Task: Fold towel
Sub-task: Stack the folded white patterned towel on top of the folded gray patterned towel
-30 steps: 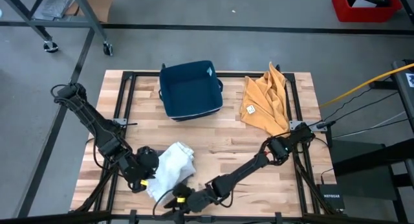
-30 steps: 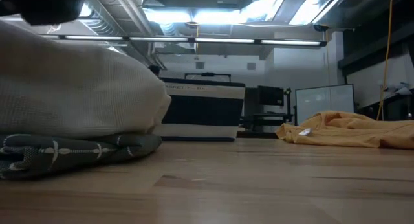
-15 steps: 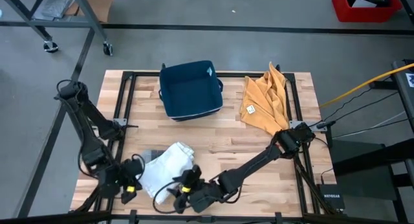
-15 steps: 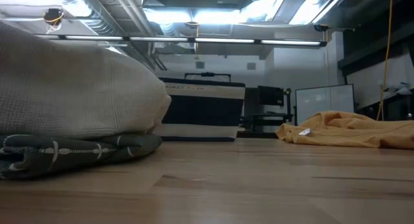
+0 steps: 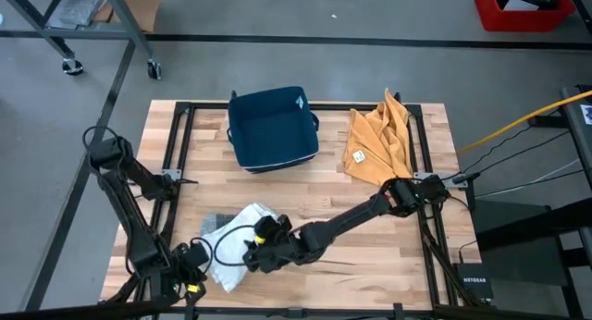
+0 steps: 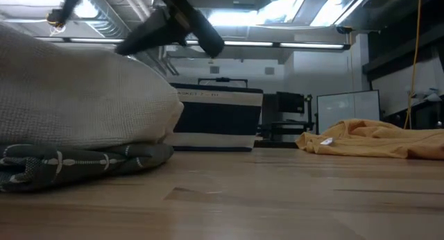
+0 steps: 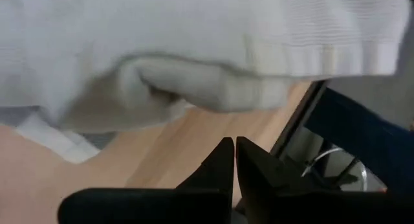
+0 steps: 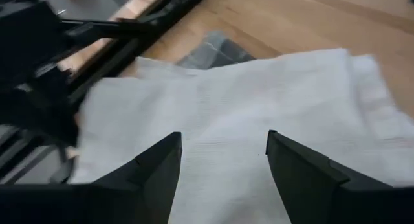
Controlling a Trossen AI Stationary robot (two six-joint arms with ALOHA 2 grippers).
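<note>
The right arm stretches low across the table's near half, its right gripper (image 5: 262, 249) hanging over the white towel (image 5: 242, 237) with fingers (image 8: 152, 169) spread wide, holding nothing. The left arm bends down at the near left corner; the left gripper (image 7: 234, 160) sits just beside the towel's edge, jaws pinched together, empty. The towel lies bunched on a grey patterned cloth (image 6: 83, 162).

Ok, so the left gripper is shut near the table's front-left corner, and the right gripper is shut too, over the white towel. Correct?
Not quite. The right gripper is open: the right wrist view shows its fingers spread wide above the white towel. The rest holds: the left gripper is shut, its fingertips pressed together in the left wrist view, near the table's front-left corner.
</note>
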